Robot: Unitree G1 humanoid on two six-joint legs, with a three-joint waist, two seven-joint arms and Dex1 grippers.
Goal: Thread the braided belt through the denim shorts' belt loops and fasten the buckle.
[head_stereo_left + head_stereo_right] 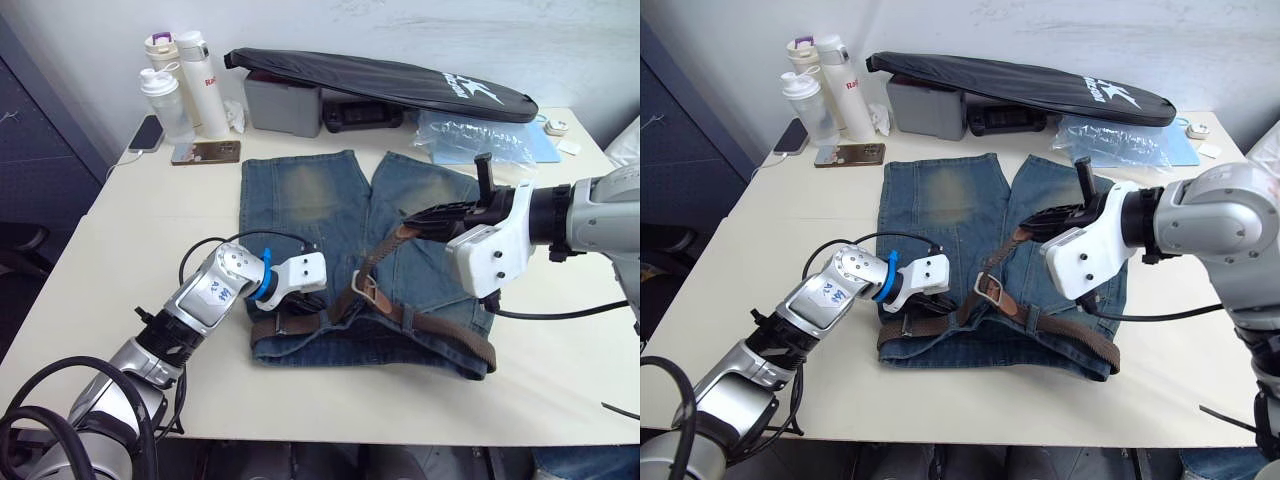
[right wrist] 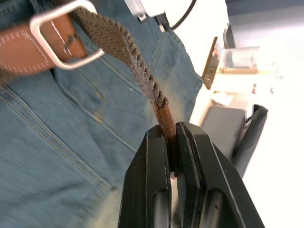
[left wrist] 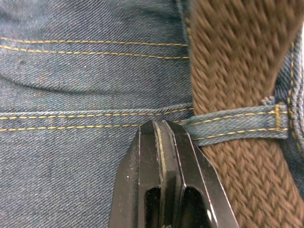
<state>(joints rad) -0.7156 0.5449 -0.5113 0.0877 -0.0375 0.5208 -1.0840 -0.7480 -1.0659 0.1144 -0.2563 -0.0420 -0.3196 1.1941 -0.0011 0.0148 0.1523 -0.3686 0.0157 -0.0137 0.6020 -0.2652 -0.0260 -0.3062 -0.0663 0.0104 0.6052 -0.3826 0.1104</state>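
Braided belt (image 1: 430, 325): my right tool (image 2: 172, 142) pinches its tan tip, strap running back through the buckle (image 1: 364, 287). Left tool (image 3: 164, 142) pressed together beside the buckle, at a belt loop (image 3: 237, 126).

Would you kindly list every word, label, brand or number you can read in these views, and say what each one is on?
White logo lettering on the black bag: too small to read.
Red lettering on the tall white bottle: too small to read.
Handwritten blue marks on the left arm's silver forearm: not legible.
No text is visible on the denim shorts, the braided belt or the buckle.
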